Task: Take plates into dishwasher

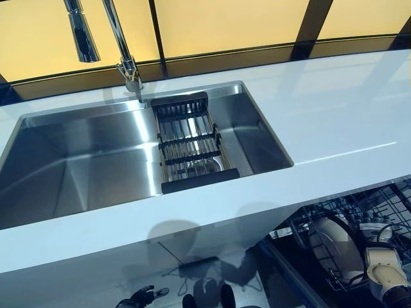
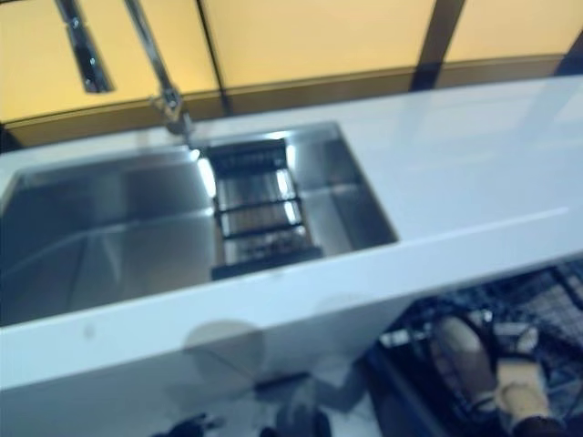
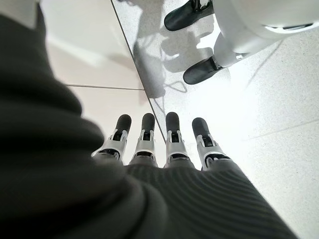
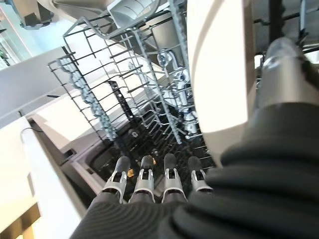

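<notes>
White plate (image 1: 336,247) standing on edge, nearly upright, among grey wire tines of pulled-out dishwasher rack (image 4: 107,97), below the counter on the right.

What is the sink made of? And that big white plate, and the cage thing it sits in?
The sink looks like brushed steel: grey, shiny, with soft reflections on its walls. The plate looks like glazed ceramic, smooth and glossy white, though plastic cannot be ruled out. The dishwasher rack seems to be metal wire with a grey coating: thin rods crossing in a grid, with upright prongs.
</notes>
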### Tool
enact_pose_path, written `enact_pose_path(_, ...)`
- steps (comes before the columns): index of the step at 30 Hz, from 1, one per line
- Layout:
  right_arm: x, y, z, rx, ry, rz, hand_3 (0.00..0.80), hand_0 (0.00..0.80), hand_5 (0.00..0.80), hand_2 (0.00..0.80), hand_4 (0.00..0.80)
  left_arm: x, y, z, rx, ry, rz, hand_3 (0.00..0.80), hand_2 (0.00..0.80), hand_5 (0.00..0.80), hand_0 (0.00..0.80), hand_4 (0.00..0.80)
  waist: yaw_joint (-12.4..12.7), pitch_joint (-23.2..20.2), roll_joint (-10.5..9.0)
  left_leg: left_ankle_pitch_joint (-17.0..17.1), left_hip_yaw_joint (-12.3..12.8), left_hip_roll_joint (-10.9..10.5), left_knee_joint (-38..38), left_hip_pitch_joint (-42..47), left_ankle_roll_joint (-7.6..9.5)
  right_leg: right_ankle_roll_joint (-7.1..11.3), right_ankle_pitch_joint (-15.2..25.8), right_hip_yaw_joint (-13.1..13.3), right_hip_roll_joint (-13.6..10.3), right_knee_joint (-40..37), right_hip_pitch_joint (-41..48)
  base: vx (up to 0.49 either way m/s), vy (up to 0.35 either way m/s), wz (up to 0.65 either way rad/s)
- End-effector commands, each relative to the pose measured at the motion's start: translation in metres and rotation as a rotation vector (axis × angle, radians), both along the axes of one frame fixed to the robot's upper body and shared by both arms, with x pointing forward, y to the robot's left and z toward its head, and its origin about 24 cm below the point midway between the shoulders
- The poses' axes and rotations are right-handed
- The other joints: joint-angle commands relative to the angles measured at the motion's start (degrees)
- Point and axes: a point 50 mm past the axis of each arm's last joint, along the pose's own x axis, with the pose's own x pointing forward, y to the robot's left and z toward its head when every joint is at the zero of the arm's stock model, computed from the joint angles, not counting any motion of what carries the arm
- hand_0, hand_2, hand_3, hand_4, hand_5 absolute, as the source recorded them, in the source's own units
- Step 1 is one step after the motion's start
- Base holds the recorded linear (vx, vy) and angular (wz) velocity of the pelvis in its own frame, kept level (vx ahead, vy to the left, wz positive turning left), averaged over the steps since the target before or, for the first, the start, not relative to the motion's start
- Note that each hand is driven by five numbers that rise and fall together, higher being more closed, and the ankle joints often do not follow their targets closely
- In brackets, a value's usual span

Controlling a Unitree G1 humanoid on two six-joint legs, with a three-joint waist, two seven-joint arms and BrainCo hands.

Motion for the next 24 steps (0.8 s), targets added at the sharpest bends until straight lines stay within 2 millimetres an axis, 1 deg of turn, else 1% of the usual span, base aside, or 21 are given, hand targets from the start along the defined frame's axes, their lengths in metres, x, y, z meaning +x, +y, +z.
enact_pose_path(1,0.0,-0.021,0.026,-0.074,-0.062,-0.079,0.0,0.0,0.0,0.0,0.0,0.006,0.009,0.003,0.042,0.0,-0.029,0.0,0.0,0.0,0.0,0.0,0.48,-2.34,-1.22,-4.49,0.48,0.9,0.22,0.92,1.44,5.0,-0.9,1.12,0.47,0.54,-0.71,0.0,0.0,0.0)
enact_pose_path(7,-0.008,-0.034,0.043,-0.068,-0.117,-0.117,0.0,0.0,0.0,0.0,0.0,0.0,0.011,0.001,0.058,0.02,-0.01,0.0,0.0,0.0,0.0,0.0,-0.42,-2.7,-2.02,-4.63,1.22,1.18,0.22,1.47,1.45,5.1,-0.7,1.64,0.78,0.61,-0.42,0.0,0.0,0.0)
enact_pose_path(17,-0.016,-0.051,0.102,-0.104,-0.23,-0.141,0.0,0.0,0.0,0.0,0.0,-0.011,0.015,-0.003,0.09,0.066,0.024,0.0,0.0,0.0,0.0,0.0,-2.75,-3.47,-3.33,-5.14,2.77,1.38,0.22,2.24,1.64,5.38,-0.43,3.16,1.37,1.06,-0.49,0.01,0.024,-0.04)
enact_pose_path(24,-0.03,-0.062,0.127,-0.109,-0.287,-0.188,0.0,0.0,0.0,0.0,0.0,-0.016,0.011,-0.007,0.103,0.084,0.055,0.0,0.0,0.0,0.0,0.0,-4.13,-4.26,-3.93,-5.88,3.91,1.54,0.22,2.96,1.82,5.59,-0.52,4.09,1.66,1.17,-0.16,0.016,0.067,-0.08)
